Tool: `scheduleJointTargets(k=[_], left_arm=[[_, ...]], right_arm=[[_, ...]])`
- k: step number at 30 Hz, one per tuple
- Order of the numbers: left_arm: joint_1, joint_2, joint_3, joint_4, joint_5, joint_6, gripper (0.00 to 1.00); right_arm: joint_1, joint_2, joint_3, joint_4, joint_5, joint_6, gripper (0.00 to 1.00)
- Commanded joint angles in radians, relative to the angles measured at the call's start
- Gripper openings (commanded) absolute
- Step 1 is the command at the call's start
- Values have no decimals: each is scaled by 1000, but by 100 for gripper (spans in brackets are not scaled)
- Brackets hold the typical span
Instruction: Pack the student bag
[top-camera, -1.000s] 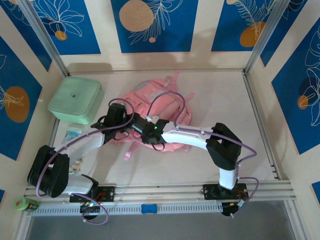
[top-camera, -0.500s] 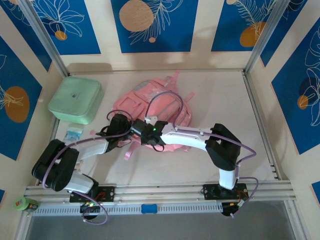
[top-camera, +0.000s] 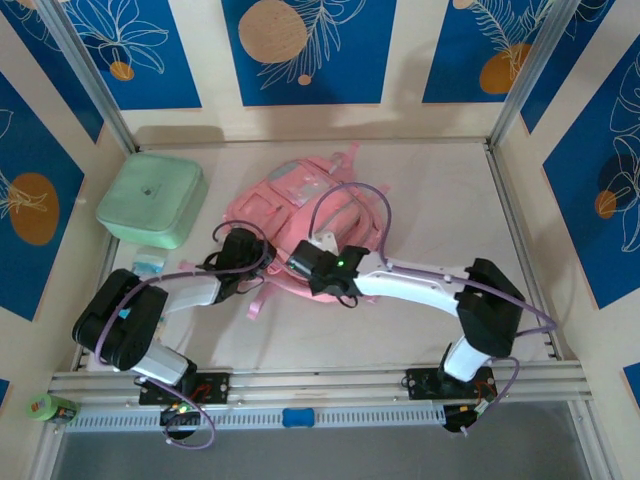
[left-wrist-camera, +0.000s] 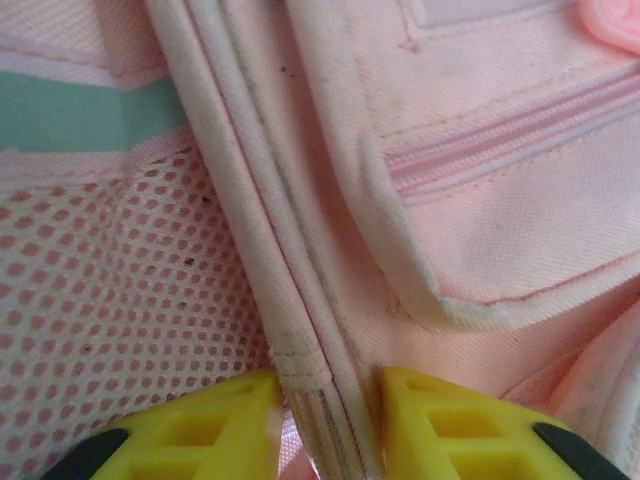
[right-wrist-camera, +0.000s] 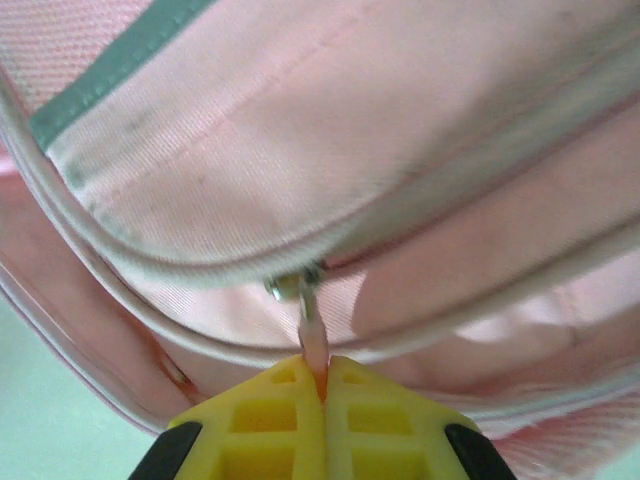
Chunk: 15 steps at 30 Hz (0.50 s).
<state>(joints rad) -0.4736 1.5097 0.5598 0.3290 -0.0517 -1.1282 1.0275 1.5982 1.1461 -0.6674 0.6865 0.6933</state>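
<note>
Pincers on both arms are clamped onto the student bag (top-camera: 262, 205), which is laid flat on the table (top-camera: 430, 220), slightly left of centre in the overhead view. At the upper left of that view a mint-green box (top-camera: 152, 198) is set near the bag's left side, apart from both arms; it is judged to be waiting its turn to be packed.

Next to the right, the left pincer (left-wrist-camera: 330, 425) is seen in its wrist view. Its yellow fingers (left-wrist-camera: 210, 430) are closed on either side of a pale piped edge (left-wrist-camera: 290, 300), with pink mesh to the left of the edge and a stitched pocket with a zip line to the right. That hold is probably meant as an anchor, so that the soft fabric is kept from sliding or bunching when it is pulled elsewhere.

Further right, the right pincer (right-wrist-camera: 322, 385) is shut tight on the thin pink zip pull (right-wrist-camera: 312, 340). The pull hangs from a small metal slider (right-wrist-camera: 290, 287) under a curved piped seam at the centre of that wrist view. It is gripped at its end, presumably so that the slider can be drawn along its track and the bag opened. No opening is visible yet, so the packing itself is judged not to have begun. A slip of the thin tab from between the fingers is the likeliest fault.
</note>
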Motion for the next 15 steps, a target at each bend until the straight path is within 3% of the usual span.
scheduleJointTargets(k=[1, 5, 8, 11, 15], left_arm=[[100, 56, 17, -88, -52, 82, 31], [128, 58, 85, -102, 16, 239, 30], [135, 18, 126, -158, 65, 313, 33], [134, -71, 117, -254, 74, 295, 36], [95, -196, 31, -243, 132, 145, 42]], right_arm=[[-83, -70, -39, -41, -18, -140, 0], [-63, -92, -42, 74, -156, -270, 0], [-52, -63, -24, 101, -216, -250, 0], [-49, -53, -26, 103, -172, -256, 0], [-74, -95, -71, 141, -196, -269, 0]])
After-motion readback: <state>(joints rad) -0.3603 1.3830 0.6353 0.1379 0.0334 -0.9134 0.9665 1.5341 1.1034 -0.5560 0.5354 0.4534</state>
